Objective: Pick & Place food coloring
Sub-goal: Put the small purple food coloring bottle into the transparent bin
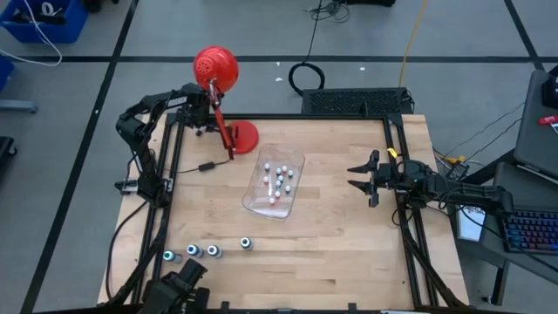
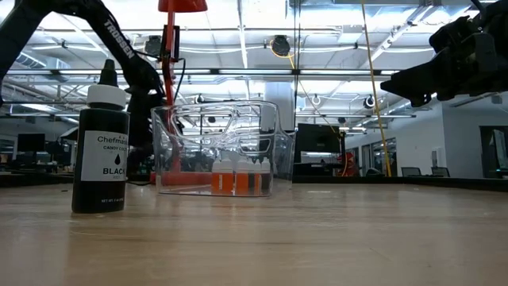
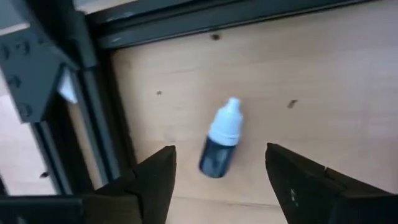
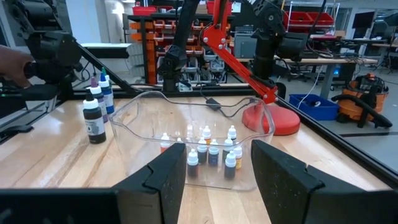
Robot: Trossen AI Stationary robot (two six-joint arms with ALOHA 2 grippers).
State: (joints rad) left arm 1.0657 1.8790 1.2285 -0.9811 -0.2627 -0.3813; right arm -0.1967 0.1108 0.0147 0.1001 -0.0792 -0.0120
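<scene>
A tiny food coloring bottle [image 3: 221, 140] with a white dropper top and a dark body is on the bare table near the far left corner of the frame. My left gripper [image 3: 219, 150] is open above it, one finger on either side, touching nothing; in the high view it [image 1: 202, 112] is beside the red lamp. Several tiny white-topped bottles [image 1: 279, 179] stand inside the clear tub [image 1: 261, 201]. A few larger dark bottles with teal-white tops [image 1: 202, 251] stand in a row at the near left. My right gripper [image 1: 356, 174] is open and empty, raised to the right of the tub.
The red desk lamp [image 1: 228, 131] stands at the far left, close to my left arm. Dark frame rails [image 3: 99, 124] run along the table's left and far edges. A dark device [image 1: 181, 288] sits at the near left edge. Bare wood lies between the tub and my right gripper.
</scene>
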